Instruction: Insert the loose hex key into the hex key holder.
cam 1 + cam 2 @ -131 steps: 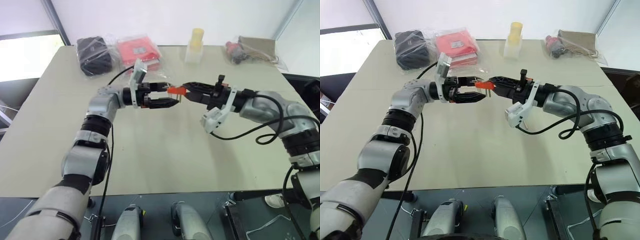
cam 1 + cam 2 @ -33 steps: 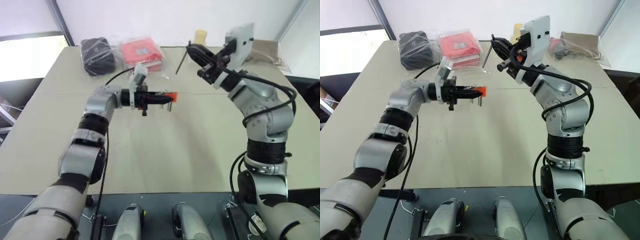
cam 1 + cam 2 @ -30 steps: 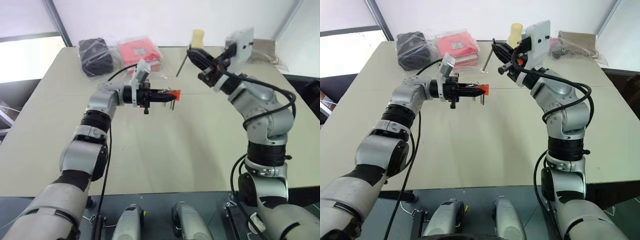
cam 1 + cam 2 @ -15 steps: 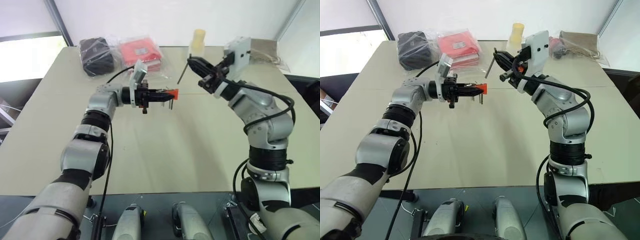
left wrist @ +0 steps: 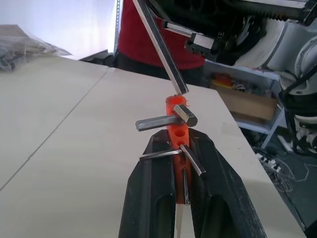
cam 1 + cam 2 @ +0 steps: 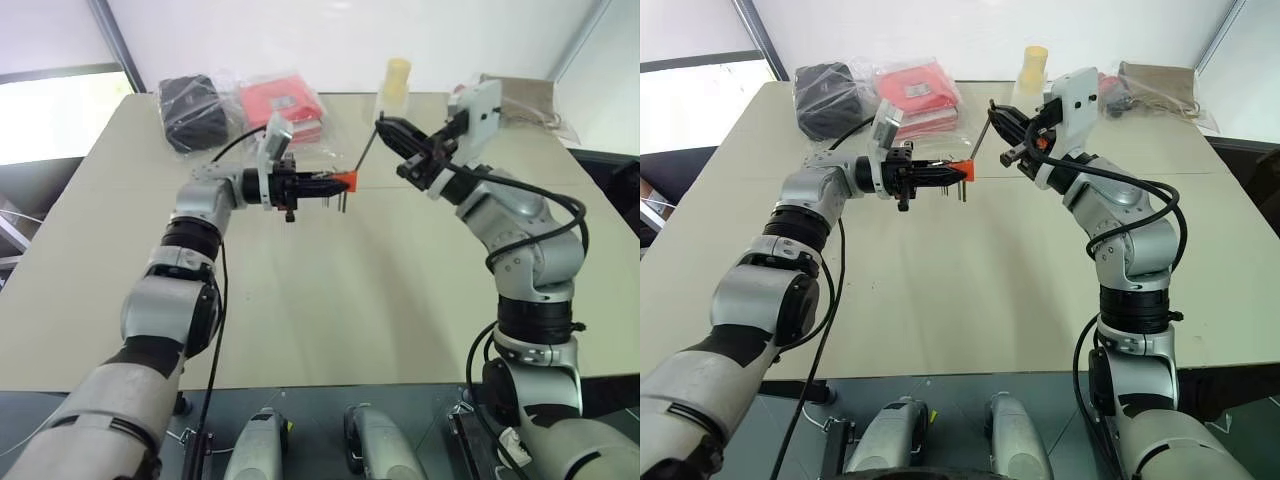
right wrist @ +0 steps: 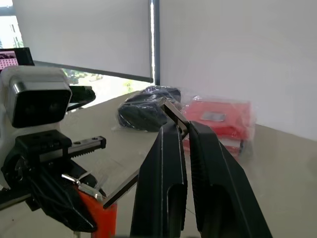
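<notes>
Above the table [image 6: 330, 290], our left claw [image 6: 325, 185] clamps the orange holder [image 6: 342, 182] while our right claw [image 6: 385, 128] pinches the loose hex key [image 6: 366, 147], its lower tip just beside the holder.

Left gripper [image 6: 335, 184] clamped on holder [image 6: 343, 182], above desk [image 6: 330, 300]. Right gripper [image 6: 388, 128] pinching key [image 6: 366, 147], just beside holder.

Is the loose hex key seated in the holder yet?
Not seated: the loose hex key only has its tip at the top of the holder.
</notes>
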`<state>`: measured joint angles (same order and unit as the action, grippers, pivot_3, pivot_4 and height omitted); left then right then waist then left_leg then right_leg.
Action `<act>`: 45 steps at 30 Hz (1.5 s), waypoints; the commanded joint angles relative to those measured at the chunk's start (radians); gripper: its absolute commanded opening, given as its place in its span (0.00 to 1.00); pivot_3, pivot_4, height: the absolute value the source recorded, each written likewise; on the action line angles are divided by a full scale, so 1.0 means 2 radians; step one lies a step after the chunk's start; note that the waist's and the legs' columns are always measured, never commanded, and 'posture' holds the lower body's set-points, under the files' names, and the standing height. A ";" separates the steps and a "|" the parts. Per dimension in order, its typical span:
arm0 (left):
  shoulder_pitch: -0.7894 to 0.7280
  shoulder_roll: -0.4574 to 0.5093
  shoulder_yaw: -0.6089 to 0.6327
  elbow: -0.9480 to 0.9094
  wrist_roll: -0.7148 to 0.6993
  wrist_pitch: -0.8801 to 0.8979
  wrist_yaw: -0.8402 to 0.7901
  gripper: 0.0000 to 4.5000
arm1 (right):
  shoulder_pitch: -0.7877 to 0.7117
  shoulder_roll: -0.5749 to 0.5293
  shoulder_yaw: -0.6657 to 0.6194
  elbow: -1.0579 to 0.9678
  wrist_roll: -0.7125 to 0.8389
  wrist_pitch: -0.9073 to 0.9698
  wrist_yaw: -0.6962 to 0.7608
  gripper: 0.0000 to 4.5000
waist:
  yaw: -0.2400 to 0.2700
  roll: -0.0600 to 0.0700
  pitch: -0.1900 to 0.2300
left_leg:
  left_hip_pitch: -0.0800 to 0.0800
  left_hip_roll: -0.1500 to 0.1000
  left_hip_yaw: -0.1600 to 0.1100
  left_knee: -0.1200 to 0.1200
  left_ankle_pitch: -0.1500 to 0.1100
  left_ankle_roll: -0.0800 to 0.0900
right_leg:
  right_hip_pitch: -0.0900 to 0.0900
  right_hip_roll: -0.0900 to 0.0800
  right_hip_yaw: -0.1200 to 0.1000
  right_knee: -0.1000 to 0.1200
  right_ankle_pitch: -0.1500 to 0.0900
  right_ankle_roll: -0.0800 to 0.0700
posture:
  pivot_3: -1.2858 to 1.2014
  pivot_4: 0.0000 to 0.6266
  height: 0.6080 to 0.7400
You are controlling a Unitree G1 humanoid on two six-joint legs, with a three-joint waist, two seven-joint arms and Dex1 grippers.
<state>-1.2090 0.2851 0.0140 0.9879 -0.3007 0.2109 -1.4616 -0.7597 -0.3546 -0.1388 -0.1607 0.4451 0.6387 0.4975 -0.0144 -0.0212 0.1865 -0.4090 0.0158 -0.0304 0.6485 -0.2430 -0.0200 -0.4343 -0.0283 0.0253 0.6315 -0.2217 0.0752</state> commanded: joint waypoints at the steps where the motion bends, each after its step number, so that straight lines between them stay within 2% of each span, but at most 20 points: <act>1: -0.018 0.000 0.011 -0.012 -0.006 -0.002 -0.004 0.00 | -0.002 -0.005 -0.001 -0.009 0.002 -0.010 -0.001 0.02 | 0.000 0.000 0.000 | 0.000 0.000 0.000 0.000 0.000 0.000 | 0.000 0.000 0.000 0.000 0.000 0.000 | 0.52 0.24 1.00; 12: -0.018 0.001 0.014 -0.012 -0.004 -0.002 -0.003 0.00 | 0.001 -0.006 0.000 0.000 0.000 -0.019 -0.002 0.02 | 0.000 0.000 0.000 | 0.000 0.000 0.000 0.000 0.000 0.000 | 0.000 0.000 0.000 0.000 0.000 0.000 | 0.52 0.24 1.00; 30: -0.013 -0.002 0.009 -0.012 0.006 -0.009 -0.005 0.00 | 0.001 -0.017 0.039 -0.016 0.000 -0.052 0.060 0.02 | 0.000 0.000 0.000 | 0.000 0.000 0.000 0.000 0.000 0.000 | 0.000 0.000 0.000 0.000 0.000 0.000 | 0.52 0.24 1.00; 45: -0.006 0.002 0.007 -0.015 0.012 -0.007 -0.012 0.00 | -0.012 -0.015 0.011 0.027 -0.008 -0.076 0.019 0.02 | 0.000 0.000 0.000 | 0.000 0.000 0.000 0.000 0.000 0.000 | 0.000 0.000 0.000 0.000 0.000 0.000 | 0.52 0.24 1.00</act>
<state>-1.2103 0.2814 0.0162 0.9876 -0.2698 0.2072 -1.4784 -0.7554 -0.3757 -0.0948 -0.0912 0.4303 0.5147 0.5390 -0.0147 -0.0212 0.1866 -0.4090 0.0158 -0.0303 0.6486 -0.2430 -0.0200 -0.4343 -0.0282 0.0253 0.6315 -0.2218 0.0754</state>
